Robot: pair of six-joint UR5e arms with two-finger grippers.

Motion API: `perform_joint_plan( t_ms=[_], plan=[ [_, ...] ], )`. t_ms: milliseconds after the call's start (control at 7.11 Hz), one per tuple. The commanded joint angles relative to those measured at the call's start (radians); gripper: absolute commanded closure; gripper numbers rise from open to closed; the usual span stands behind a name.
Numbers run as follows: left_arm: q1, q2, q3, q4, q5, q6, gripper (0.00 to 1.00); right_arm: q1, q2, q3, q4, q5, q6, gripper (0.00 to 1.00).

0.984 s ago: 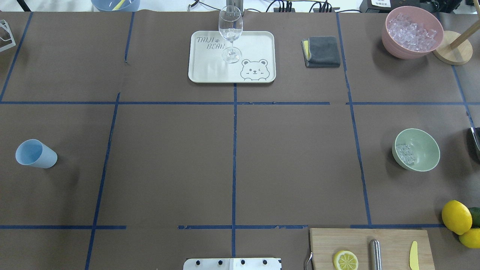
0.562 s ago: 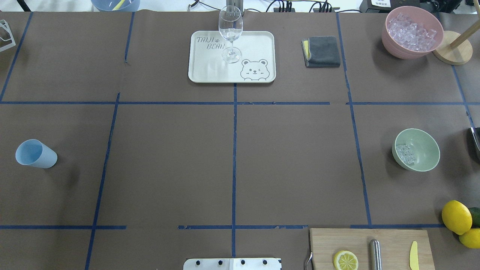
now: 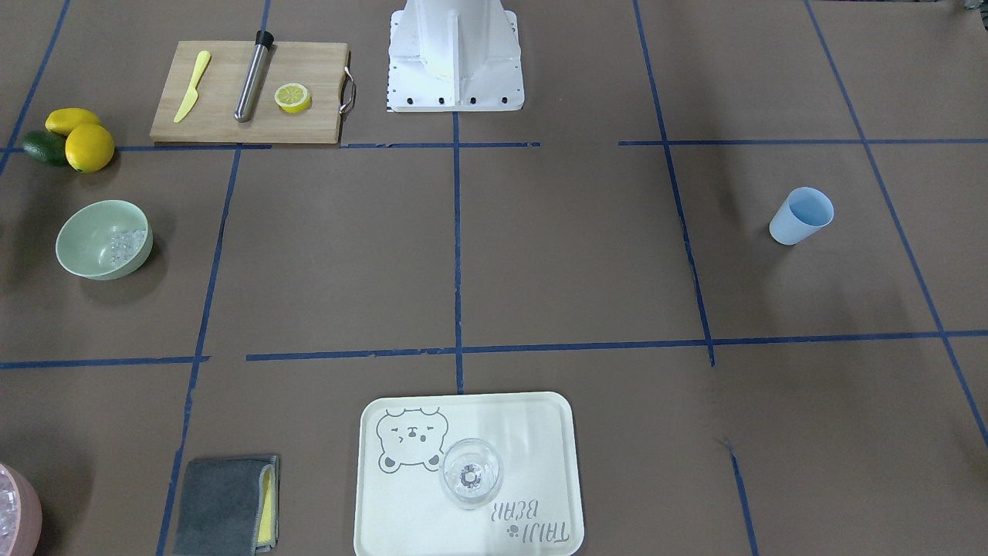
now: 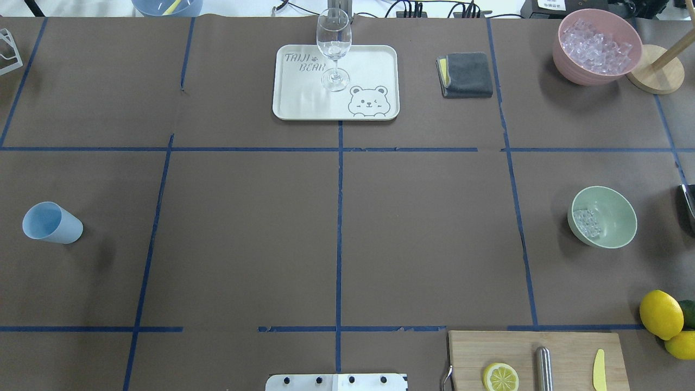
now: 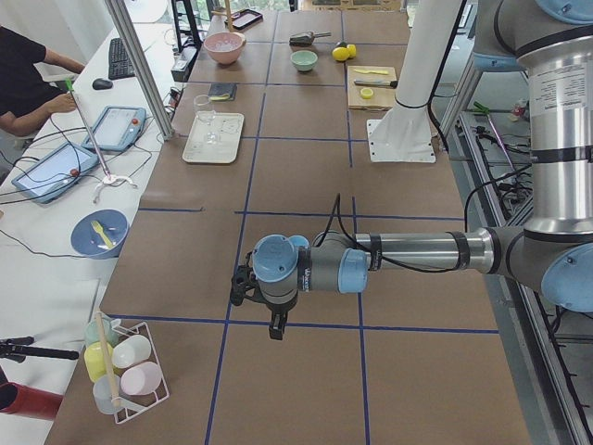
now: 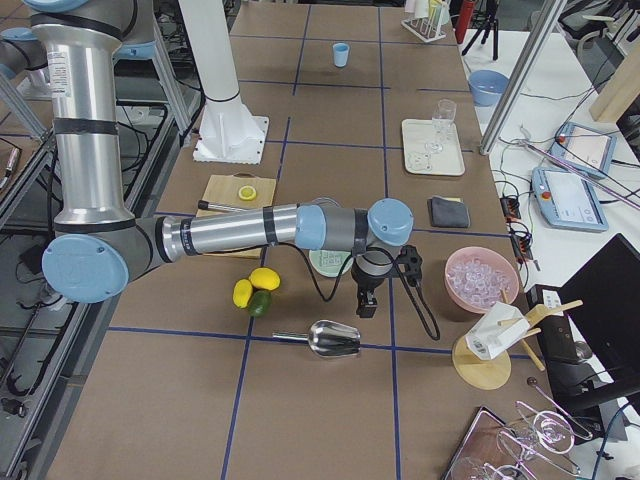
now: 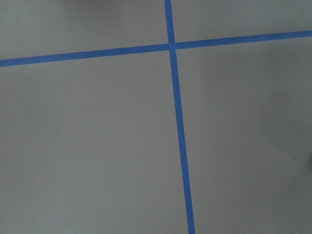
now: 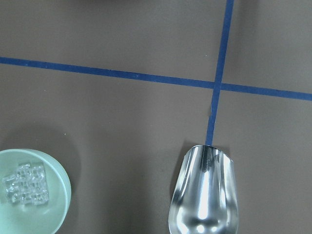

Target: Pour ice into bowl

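Clear ice cubes (image 8: 25, 183) rest in the round mint-green bowl (image 8: 54, 210); we should lift the right end effector (image 6: 366, 305), wide open, vertically.

Matt brown paper covers the desk (image 4: 244, 217), crossed by smooth blue tape lines (image 4: 339, 217). Near the right end effector (image 6: 366, 308) lies a scoop (image 8: 204, 195) of polished, mirror-bright metal. Beside it, the bowl (image 8: 56, 195) looks smooth and glossy, holding clear, glassy ice (image 8: 27, 183). Farther off, a board (image 4: 521, 347) of pale matt wood; a cloth (image 4: 468, 73), grey and soft.
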Motion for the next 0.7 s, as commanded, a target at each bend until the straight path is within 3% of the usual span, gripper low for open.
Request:
perform_joint_plan(
  t_ms=[0,281,562],
  plan=[
    [0.003,-0.012,-0.011,0.006,0.002,0.0,0.0,-0.065,0.006,-0.006,0.001,-0.012,-0.002,0.0],
    [0.007,-0.023,-0.005,0.0,0.002,-0.002,0.0,-0.07,0.026,0.0,-0.002,0.0,0.001,0.0],
    [0.009,-0.07,0.009,0.004,0.109,-0.002,0.0,-0.07,0.032,-0.002,0.002,0.0,0.014,0.0]
  ],
)
